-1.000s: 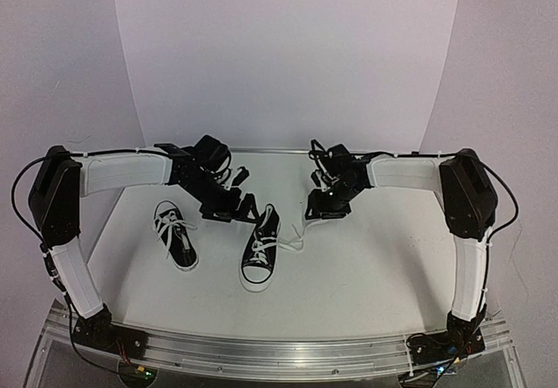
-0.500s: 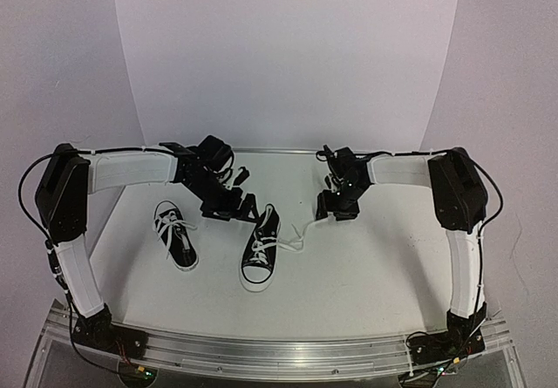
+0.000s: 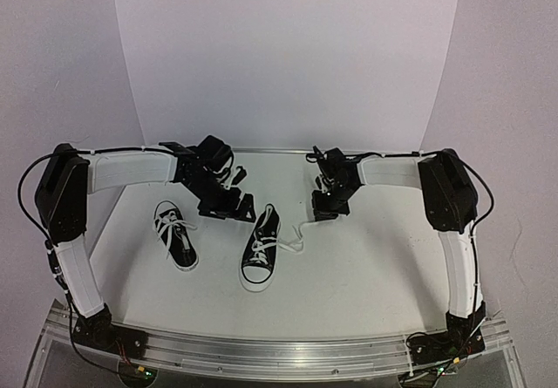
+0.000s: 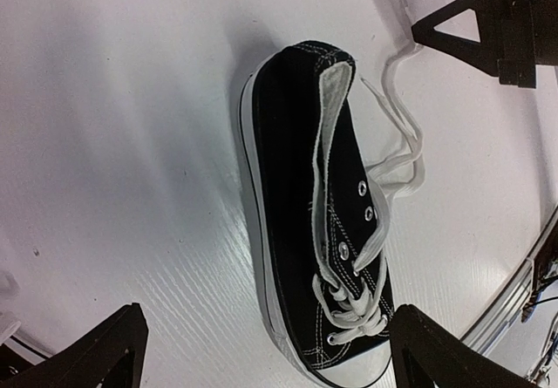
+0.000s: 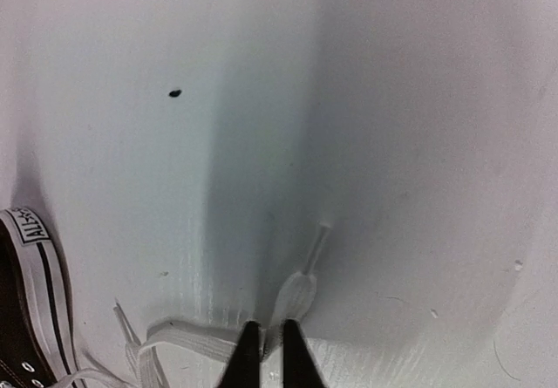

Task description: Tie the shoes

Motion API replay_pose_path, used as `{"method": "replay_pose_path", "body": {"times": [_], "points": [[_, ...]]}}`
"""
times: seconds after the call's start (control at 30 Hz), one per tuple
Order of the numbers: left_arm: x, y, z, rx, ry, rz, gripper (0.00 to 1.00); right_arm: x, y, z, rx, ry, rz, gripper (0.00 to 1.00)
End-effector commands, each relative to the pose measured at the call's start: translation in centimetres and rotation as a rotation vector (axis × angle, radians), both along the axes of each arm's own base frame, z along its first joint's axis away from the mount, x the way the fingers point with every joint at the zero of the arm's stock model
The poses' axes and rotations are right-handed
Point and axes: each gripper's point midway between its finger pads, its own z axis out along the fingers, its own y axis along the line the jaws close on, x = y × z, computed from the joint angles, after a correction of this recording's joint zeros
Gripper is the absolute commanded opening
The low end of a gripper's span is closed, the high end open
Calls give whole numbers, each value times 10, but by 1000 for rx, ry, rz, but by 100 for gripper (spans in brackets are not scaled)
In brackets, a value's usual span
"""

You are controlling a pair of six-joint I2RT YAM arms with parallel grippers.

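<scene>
right fingers (image 5: pixel 250 357) pinch the limp lace (image 5: pixel 297 294) near its tip, probably slippy, left fingers (image 4: pixel 100 357) spread wide over the shoe (image 4: pixel 292 187)

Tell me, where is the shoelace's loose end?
In the right wrist view, the lace end sticks out low in the middle, pinched by the right gripper, right of the shoe.

2 small black low-top shoes with white soles, toe caps and laces stand upright on their soles, near each other but not touching. The left shoe (image 3: pixel 178 243) lies at a slant, its laces loose over the tongue. The right shoe (image 3: pixel 260 250) points its toe cap toward the near edge, heel away. Its lace (image 5: pixel 296 294) is untied and trails flat off the right side.
</scene>
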Motion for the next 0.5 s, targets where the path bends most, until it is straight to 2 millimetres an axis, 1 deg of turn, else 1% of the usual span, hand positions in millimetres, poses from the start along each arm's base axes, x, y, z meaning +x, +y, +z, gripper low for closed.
{"method": "replay_pose_path", "body": {"times": [0.0,0.07,0.13,0.17,0.23,0.27,0.37,0.47], "points": [[1,9,32,-23,-72,17,99,3,17,34,69,-11,-11,0],[0,13,40,-52,-83,29,99,10,22,79,128,-82,-27,0],[-3,15,49,-92,-92,25,100,15,24,114,172,-139,-41,0],[-5,14,54,-114,-100,12,100,17,25,131,192,-165,-44,0],[-12,9,65,-157,-126,-48,99,19,24,156,217,-209,-61,0],[-17,5,69,-170,-143,-88,99,20,22,163,221,-224,-70,0],[-31,-9,75,-161,-225,-237,95,23,15,167,205,-244,-100,0],[-45,-31,82,-168,-343,-400,91,26,10,155,186,-229,-126,0]]}}
